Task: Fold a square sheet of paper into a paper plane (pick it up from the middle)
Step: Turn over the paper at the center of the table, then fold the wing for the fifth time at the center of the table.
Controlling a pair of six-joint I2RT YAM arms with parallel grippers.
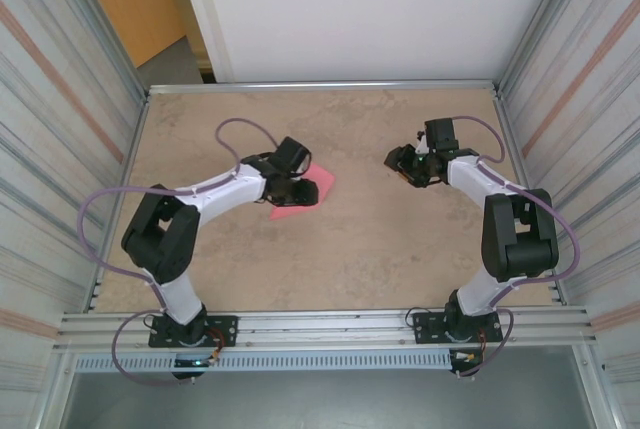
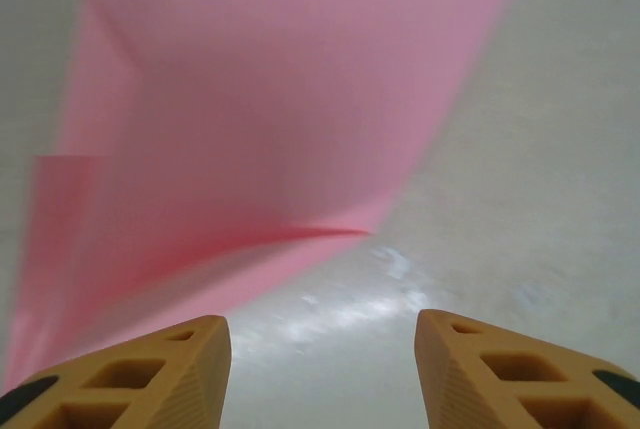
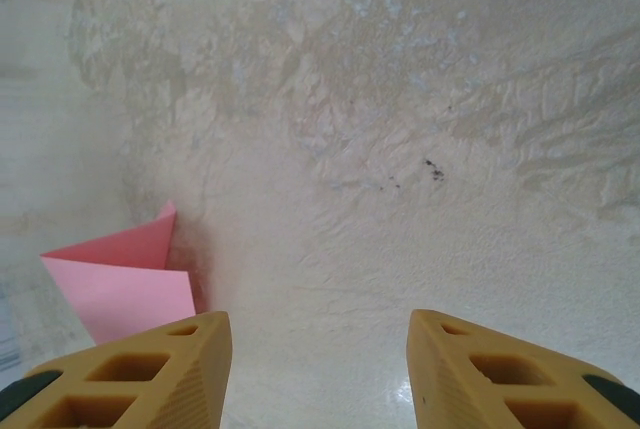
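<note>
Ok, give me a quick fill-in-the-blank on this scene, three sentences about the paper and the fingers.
1. The folded paper is ____ in colour.
2. The left arm's fingers stand apart and hold ____.
3. The right arm's fingers hang over bare table, the paper off to their ____ in that wrist view.
Missing: pink; nothing; left.

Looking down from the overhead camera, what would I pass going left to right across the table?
The left arm's elbow → pink sheet of paper → right gripper, standing open → right arm's elbow.
</note>
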